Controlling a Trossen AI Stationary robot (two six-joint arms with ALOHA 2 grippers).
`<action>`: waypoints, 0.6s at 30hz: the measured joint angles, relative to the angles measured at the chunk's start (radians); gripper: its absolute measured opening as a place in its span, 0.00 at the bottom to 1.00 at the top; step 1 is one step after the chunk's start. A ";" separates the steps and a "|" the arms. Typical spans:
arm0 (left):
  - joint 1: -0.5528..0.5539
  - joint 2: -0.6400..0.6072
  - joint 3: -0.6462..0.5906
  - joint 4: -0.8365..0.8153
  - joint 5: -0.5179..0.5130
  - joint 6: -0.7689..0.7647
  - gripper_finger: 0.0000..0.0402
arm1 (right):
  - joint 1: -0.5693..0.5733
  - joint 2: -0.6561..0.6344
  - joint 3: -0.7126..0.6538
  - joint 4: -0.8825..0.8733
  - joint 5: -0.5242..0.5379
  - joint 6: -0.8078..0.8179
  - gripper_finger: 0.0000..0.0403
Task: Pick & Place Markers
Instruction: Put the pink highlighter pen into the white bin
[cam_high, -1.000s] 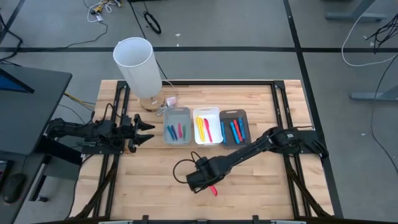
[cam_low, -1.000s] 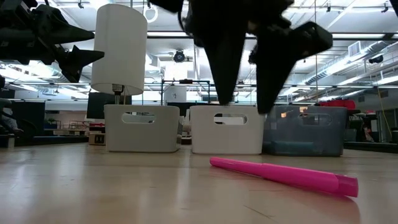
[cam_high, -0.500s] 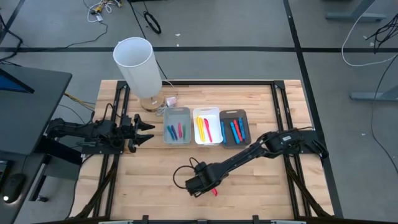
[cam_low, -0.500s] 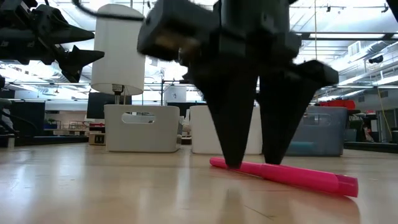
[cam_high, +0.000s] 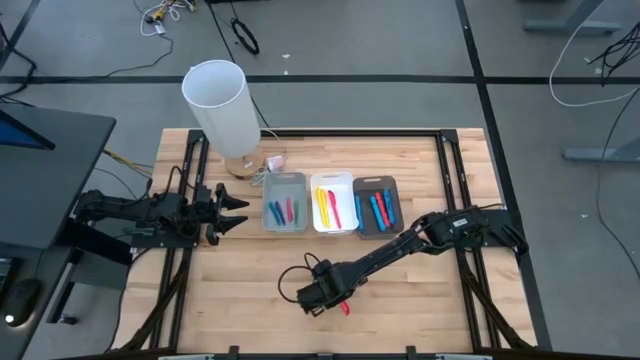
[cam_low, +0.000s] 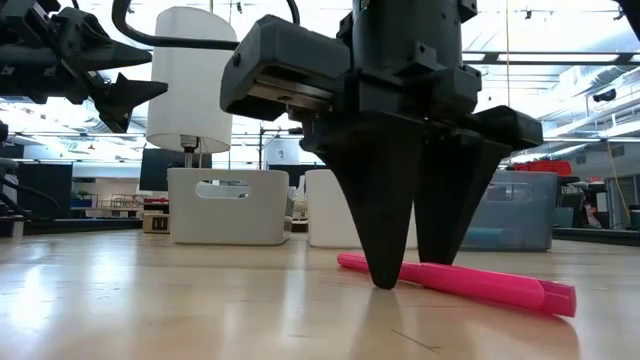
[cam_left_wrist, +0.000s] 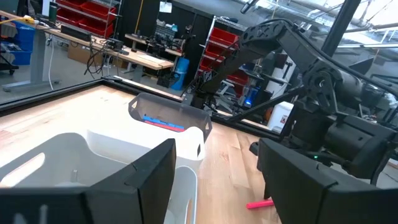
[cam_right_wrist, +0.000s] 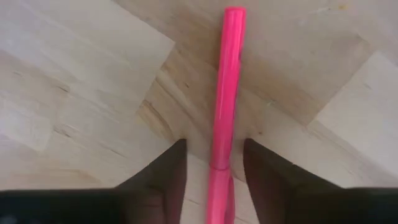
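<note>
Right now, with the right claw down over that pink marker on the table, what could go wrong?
The right claw straddles the thin pink marker lying flat on the wooden table, fingers not yet clamped. The fingertips sit at the tabletop, so they may scrape. The round marker could roll or pivot as they close. The grip looks off-centre, so it may tilt when lifted.

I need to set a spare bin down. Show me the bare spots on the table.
Bare wood lies in front of the left gripper, between it and the right gripper, and in the near right corner past the pink marker. It is crowded at the back: three bins in a row beside the white cylinder.
</note>
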 joint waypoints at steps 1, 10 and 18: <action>0.000 0.000 0.000 0.000 0.000 0.000 0.58 | 0.000 0.000 0.000 0.001 -0.003 0.002 0.36; 0.000 0.000 0.000 0.000 0.000 0.000 0.58 | 0.000 0.002 -0.001 0.001 -0.007 0.052 0.16; 0.000 0.000 0.000 0.000 0.000 0.000 0.58 | 0.003 0.005 0.032 -0.066 0.008 0.036 0.06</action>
